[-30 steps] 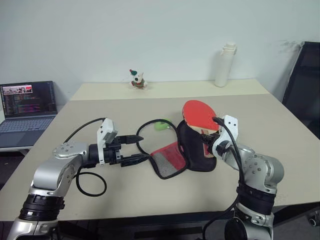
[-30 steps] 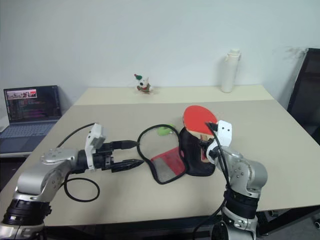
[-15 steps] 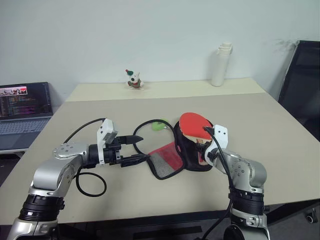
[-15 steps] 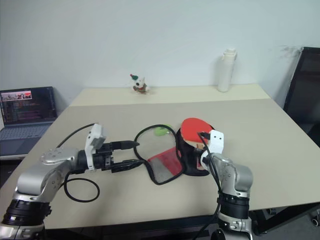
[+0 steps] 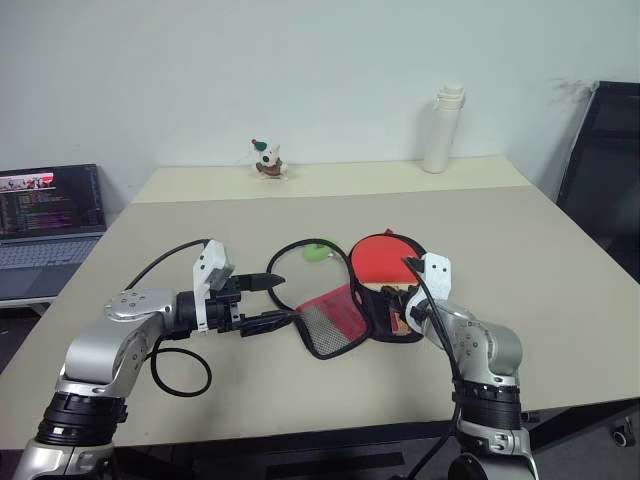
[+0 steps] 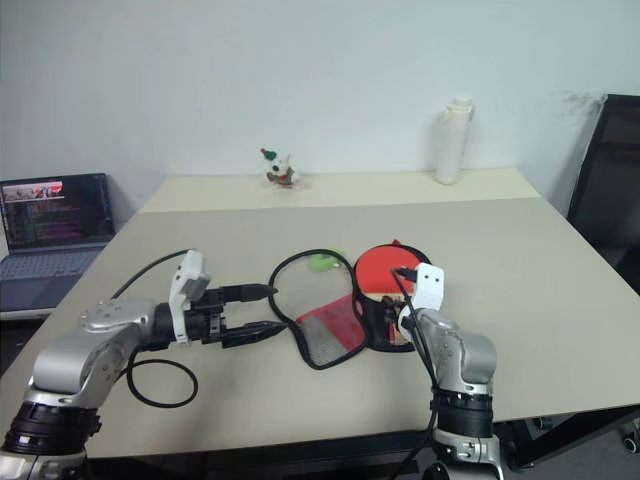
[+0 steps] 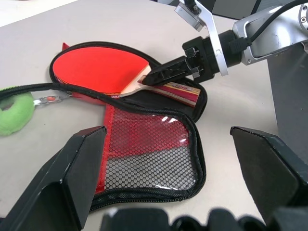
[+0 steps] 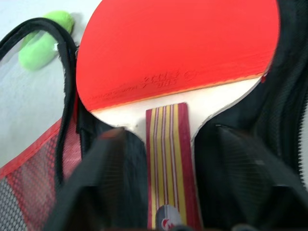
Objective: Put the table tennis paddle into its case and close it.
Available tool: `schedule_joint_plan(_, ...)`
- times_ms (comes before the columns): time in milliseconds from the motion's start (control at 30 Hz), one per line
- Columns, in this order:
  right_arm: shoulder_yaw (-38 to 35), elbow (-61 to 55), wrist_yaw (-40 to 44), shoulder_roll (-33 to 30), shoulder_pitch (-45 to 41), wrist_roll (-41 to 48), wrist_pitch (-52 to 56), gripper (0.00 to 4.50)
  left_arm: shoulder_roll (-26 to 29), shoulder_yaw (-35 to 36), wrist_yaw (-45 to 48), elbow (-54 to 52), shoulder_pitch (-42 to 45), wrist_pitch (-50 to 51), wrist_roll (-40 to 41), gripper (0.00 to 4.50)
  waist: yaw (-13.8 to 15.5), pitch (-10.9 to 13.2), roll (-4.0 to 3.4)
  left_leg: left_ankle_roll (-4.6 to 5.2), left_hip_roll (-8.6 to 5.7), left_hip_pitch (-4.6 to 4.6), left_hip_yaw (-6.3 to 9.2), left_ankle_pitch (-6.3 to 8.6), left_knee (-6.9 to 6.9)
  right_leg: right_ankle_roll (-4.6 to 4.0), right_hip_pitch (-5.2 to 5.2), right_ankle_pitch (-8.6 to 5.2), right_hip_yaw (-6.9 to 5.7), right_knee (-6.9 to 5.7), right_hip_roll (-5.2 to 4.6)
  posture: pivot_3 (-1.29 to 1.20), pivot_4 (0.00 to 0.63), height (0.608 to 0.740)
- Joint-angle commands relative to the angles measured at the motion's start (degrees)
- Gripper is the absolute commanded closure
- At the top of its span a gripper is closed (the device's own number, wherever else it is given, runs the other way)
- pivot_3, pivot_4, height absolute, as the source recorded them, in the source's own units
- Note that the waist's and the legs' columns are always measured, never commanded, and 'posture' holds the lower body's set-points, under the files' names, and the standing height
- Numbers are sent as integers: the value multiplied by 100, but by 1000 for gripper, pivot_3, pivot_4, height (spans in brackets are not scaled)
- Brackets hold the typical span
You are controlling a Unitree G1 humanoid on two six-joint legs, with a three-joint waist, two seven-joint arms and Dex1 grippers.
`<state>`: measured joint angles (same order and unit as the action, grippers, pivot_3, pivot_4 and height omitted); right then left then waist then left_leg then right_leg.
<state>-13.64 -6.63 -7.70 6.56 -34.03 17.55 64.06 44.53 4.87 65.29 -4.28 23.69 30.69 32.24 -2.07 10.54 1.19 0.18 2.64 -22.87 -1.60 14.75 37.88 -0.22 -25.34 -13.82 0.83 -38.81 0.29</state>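
With paddle [image 8: 178, 53] in case [image 7: 159, 159] | right gripper [image 8: 166, 144] open astride handle | left gripper [image 7: 168, 159] open, empty

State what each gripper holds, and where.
Nothing: the right gripper stands open astride the striped wooden handle of the red rubber-faced paddle; the left gripper is open, empty.

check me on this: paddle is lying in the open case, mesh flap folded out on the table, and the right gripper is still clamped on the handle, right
Not quite. The paddle does lie in the open case with the mesh flap folded out on the table, but the right gripper is not clamped: the right wrist view shows its fingers spread apart on either side of the handle.
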Motion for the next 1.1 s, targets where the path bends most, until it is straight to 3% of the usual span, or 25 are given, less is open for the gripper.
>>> schedule_joint_plan(33,250,-502,171,12,106,121,-50,89,72,206,-61,-242,-26,-41,61,0,0,0,0,0,0,0,0,0,0,0,0,0,0,0,0,0,150,740)
schedule_joint_plan(133,490,-877,455,-132,220,215,-69,89,81,218,-125,-188,-95,-92,-1,0,0,0,0,0,2,0,3,0,-1,0,0,0,1,1,0,0,150,740)
schedule_joint_plan(267,1033,-1732,1524,-1035,315,627,5,89,58,212,-479,346,-129,-422,-461,0,6,0,0,0,0,2,4,0,0,1,0,-1,1,2,0,0,150,740)
schedule_joint_plan(367,1012,-2522,2823,-2313,358,1421,331,89,113,85,-563,1016,-149,-784,-901,0,20,-2,4,1,0,2,2,1,0,1,2,-1,-3,6,1,0,150,740)
schedule_joint_plan(467,877,-2773,3474,-3071,295,1911,416,89,93,-30,-520,1399,-111,-993,-1133,0,21,-1,12,1,0,1,-1,1,-1,0,3,-1,-6,9,1,0,150,740)
schedule_joint_plan(600,763,-2854,3939,-3696,130,2258,328,37,-16,-252,-537,1996,77,-1273,-1497,878,22,1,14,2,3,3,-5,1,-1,0,3,-2,-7,8,5,0,150,740)
schedule_joint_plan(900,850,-2851,3997,-3938,190,2425,180,37,-759,-529,-727,3201,846,-1672,-1934,4306,40,-1,27,1,-1,-5,-12,1,5,0,5,-1,-4,12,4,0,150,740)
schedule_joint_plan(1100,860,-2799,3914,-4003,218,2403,78,37,-1237,-648,-865,3916,1259,-1948,-2162,4456,41,-3,30,2,-1,-3,-10,1,5,0,5,-1,-7,10,4,0,150,740)
